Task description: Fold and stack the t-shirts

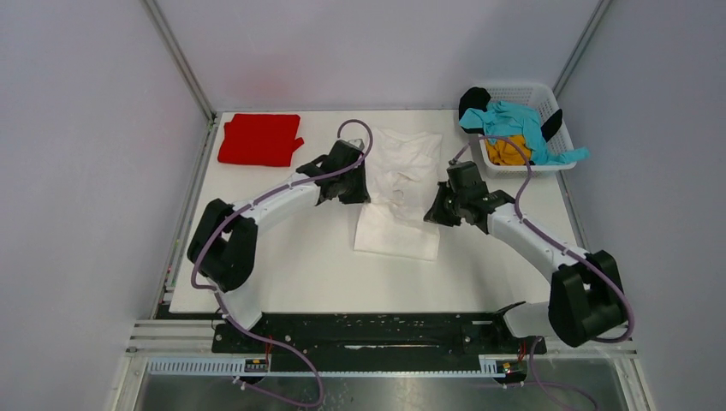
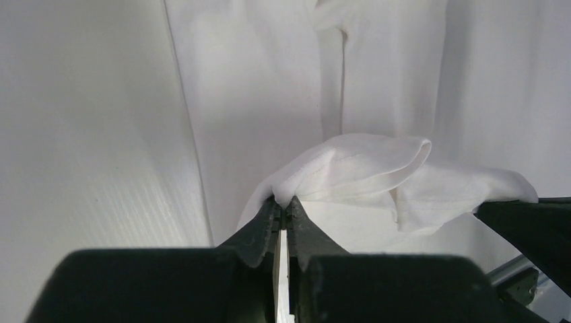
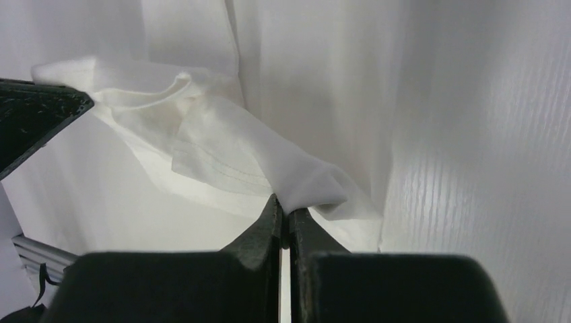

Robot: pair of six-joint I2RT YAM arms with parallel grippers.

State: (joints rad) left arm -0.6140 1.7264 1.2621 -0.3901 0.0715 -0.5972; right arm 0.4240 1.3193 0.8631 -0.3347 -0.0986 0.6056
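A large white t-shirt [image 1: 399, 193] lies partly folded in the middle of the table. My left gripper [image 1: 360, 190] is shut on its left edge, and my right gripper [image 1: 431, 211] is shut on its right edge. In the left wrist view the jaws [image 2: 283, 203] pinch a fold of white cloth [image 2: 357, 168]. In the right wrist view the jaws [image 3: 283, 205] pinch white cloth [image 3: 256, 158] too. The cloth between them hangs lifted and bunched. A folded red t-shirt [image 1: 259, 139] lies at the far left. Teal [image 1: 522, 122], orange [image 1: 509, 152] and black [image 1: 473, 101] shirts sit in the basket.
A white plastic lattice basket [image 1: 552, 94] stands at the far right corner with shirts spilling over its rim. Grey walls enclose the white table [image 1: 291, 265] on three sides. The arm bases sit at the near edge.
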